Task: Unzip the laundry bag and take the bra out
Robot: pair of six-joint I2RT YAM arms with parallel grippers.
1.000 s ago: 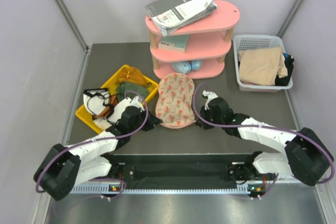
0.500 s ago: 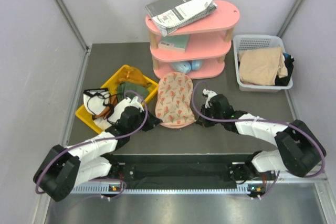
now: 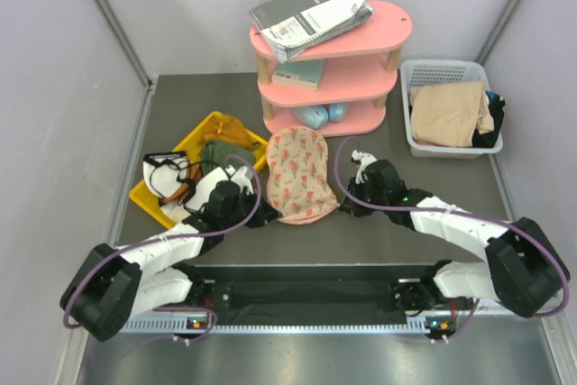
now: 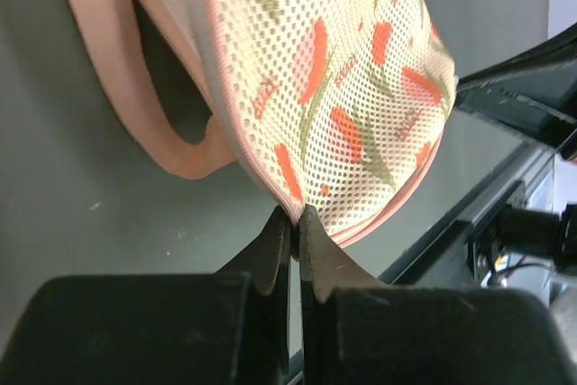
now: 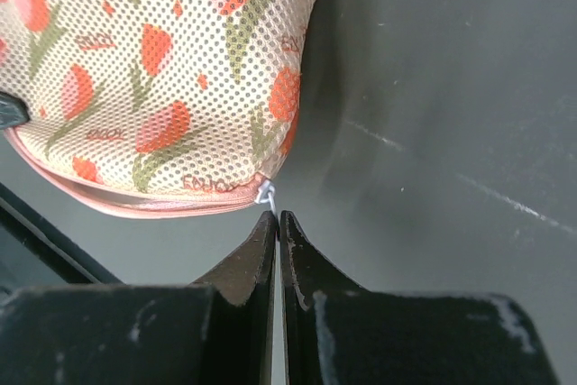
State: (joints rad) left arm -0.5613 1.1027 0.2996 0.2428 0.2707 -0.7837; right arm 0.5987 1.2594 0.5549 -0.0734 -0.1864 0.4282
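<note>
The laundry bag [image 3: 299, 173] lies at the table's middle, a cream mesh pouch with red-and-green print and pink trim. My left gripper [image 3: 262, 217] sits at its near-left edge. In the left wrist view this left gripper [image 4: 296, 215] is shut on the pink trim of the laundry bag [image 4: 347, 87], with the pink strap [image 4: 135, 87] looping to the left. My right gripper [image 3: 341, 208] is at the near-right edge. Seen from the right wrist, the right gripper [image 5: 277, 217] is shut on the small silver zipper pull [image 5: 267, 194] of the laundry bag [image 5: 162, 69]. The bra is hidden.
A yellow bin [image 3: 154, 197] with olive cloth and cables stands left of the bag. Behind it is a pink three-tier shelf [image 3: 379, 29] carrying books. A white lattice basket [image 3: 442, 69] with beige cloth sits at the back right.
The bag has turned a little, its far end swinging left. The right wrist shifted slightly right and the left arm slightly towards the bag. Both grippers stay shut.
</note>
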